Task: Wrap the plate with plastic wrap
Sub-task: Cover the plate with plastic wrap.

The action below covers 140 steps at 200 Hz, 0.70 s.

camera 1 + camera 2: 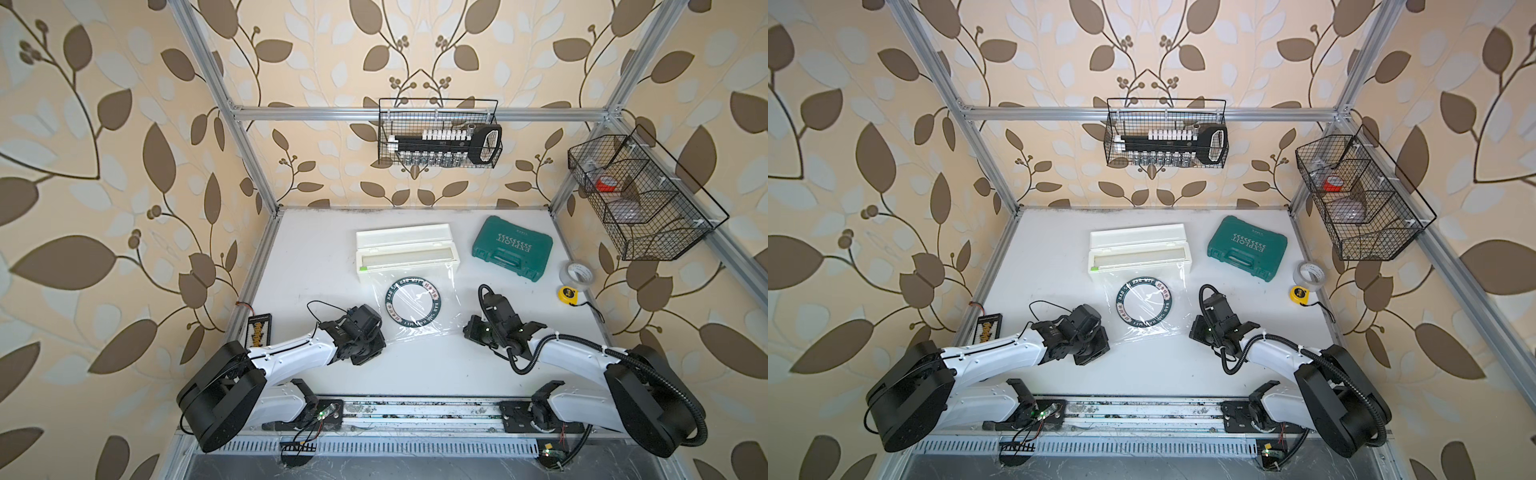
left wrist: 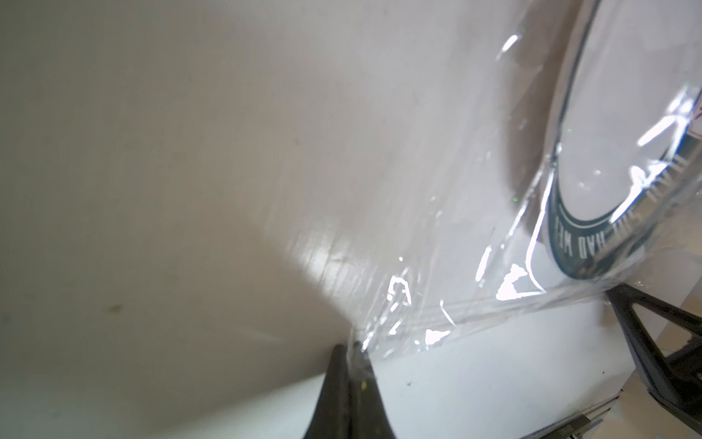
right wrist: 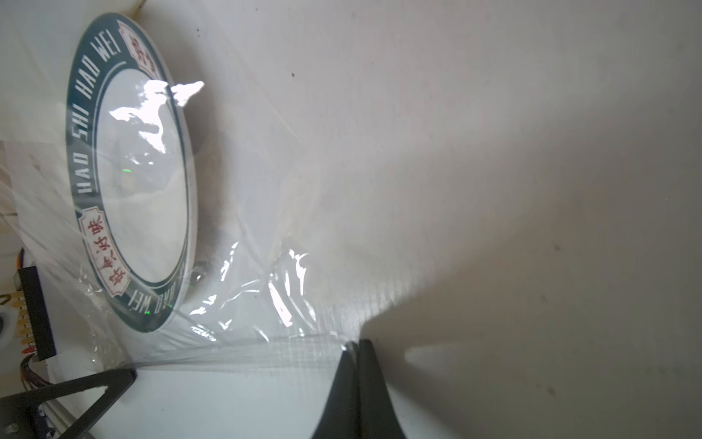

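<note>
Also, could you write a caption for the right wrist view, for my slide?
Right end effector pinches a corner of the wrap lying over the plate.

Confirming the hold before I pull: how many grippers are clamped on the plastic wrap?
2. The left gripper is shut on the near left corner of the plastic wrap, the right gripper on its near right corner.

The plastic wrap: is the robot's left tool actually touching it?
Touching. The left wrist view shows the left tool shut on a corner of the plastic wrap, with the film bunched between its tips.
</note>
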Available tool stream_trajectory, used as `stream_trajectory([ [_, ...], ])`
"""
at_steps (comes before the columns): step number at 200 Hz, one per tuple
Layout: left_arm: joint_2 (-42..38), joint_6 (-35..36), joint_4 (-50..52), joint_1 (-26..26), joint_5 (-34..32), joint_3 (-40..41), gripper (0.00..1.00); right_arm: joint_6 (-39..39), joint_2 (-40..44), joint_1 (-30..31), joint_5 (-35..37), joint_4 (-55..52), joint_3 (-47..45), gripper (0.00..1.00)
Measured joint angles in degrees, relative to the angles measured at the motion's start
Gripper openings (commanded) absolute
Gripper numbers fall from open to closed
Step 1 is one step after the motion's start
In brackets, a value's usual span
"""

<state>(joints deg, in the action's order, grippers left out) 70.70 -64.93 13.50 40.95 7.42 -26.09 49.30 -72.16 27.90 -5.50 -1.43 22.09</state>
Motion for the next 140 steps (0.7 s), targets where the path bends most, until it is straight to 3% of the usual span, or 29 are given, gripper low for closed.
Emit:
stream_trajectory([
  [68,0.7,0.4,0.4,-0.3,-0.5,-0.6,0.00,-0.5,-0.7,0.0,0.9,1.6,-0.1,0.00],
  [140,10.9,3.5,-6.4,-8.5,2.2,-5.5,0.00,-1.1,-10.0,-0.5,2.8,5.8,6.1,0.00],
])
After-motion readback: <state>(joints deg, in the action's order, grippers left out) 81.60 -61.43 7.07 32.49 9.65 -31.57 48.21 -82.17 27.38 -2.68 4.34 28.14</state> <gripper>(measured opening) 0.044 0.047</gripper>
